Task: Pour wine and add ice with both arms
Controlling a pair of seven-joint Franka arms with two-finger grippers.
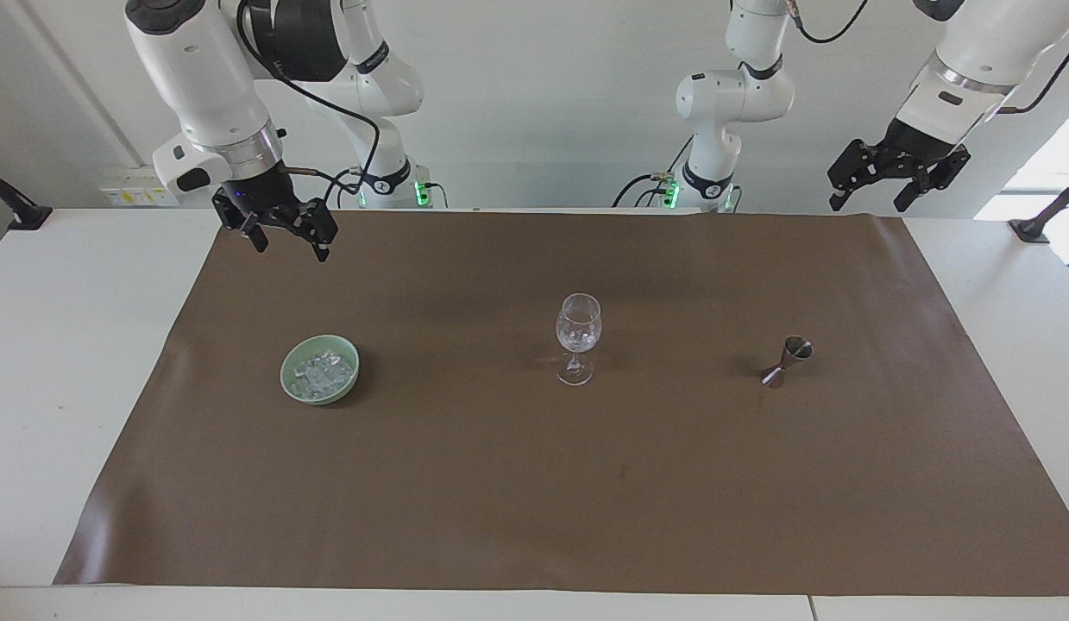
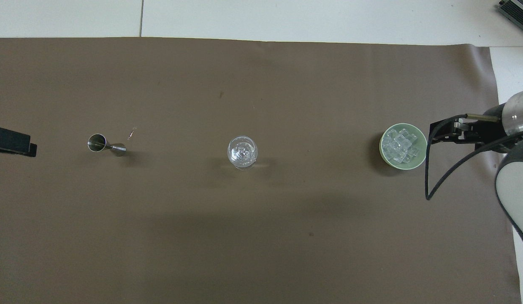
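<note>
A pale green bowl [image 1: 292, 385] [image 2: 422, 156] holds a heap of clear ice [image 1: 324, 372] [image 2: 398, 145] toward the right arm's end of the table. A clear stemmed glass [image 1: 578, 332] [image 2: 242, 152] stands upright mid-mat, with glassy pieces showing inside it. No wine shows in either view. My right gripper [image 1: 291, 248] [image 2: 445, 133] hangs open and empty, raised over the mat beside the bowl. My left gripper [image 1: 868, 205] waits open and empty, high over the mat's edge at the left arm's end.
A small steel jigger [image 1: 787, 360] [image 2: 106, 145] stands upright on the brown mat [image 1: 534, 500] toward the left arm's end. The mat covers most of the white table [image 1: 77, 345]. A black cable loops down from the right wrist beside the bowl.
</note>
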